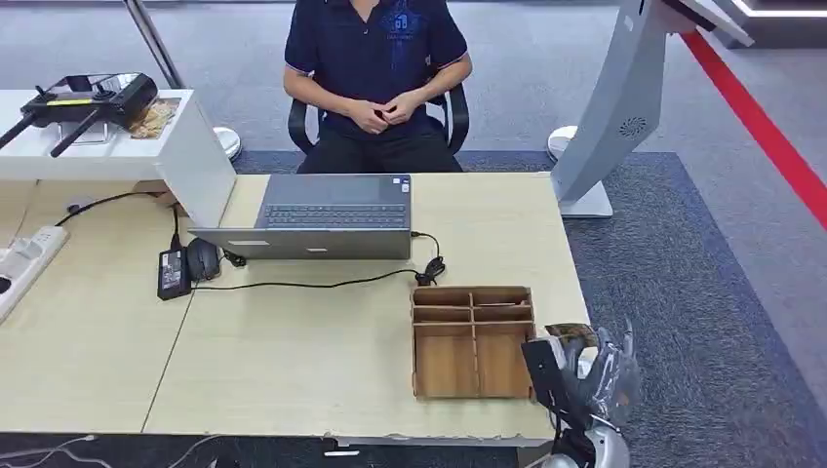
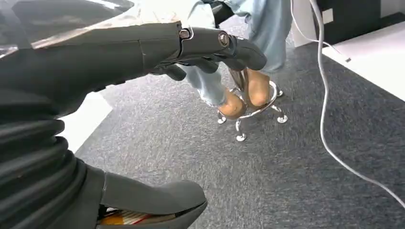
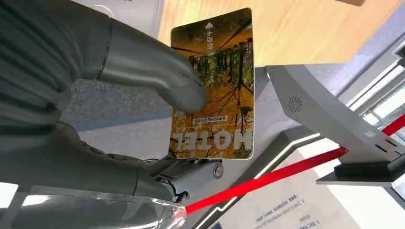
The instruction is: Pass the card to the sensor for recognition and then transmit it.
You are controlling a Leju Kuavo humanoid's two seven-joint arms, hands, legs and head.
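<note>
Right hand: we have the right hand [image 3: 119, 95] closed on the card [image 3: 212, 86], thumb pressed across its printed face and the other fingers behind it (a pinch on a flat, slick thing, so not much margin).
Card: it stands on edge in the hand, most of its face clear of the thumb; in the head view the right hand [image 1: 585, 375] sits at the near right corner of the desk [image 1: 293, 361], just beside the wooden organiser [image 1: 474, 341].
Left hand: the left hand [image 2: 143, 52] hangs low over the grey carpet [image 2: 296, 157], fingers open; it holds nothing.
Sensor: we take the grey angled kiosk [image 1: 624, 97] off the desk's far right corner to be the reader; it is well apart from the card.
Risk, slip: we judge that a fast swing toward the kiosk could let the card slide or twist under the thumb.
Risk, misread: if the card reaches the reader tilted or with the thumb between, recognition may fail.
Risk, collision: the organiser is close to the hand, so a low path could clip its wall.
Risk, handover: the seated person [image 1: 375, 78] behind the laptop [image 1: 327, 219] is far across the desk (a long reach), and an early release would drop the card.
</note>
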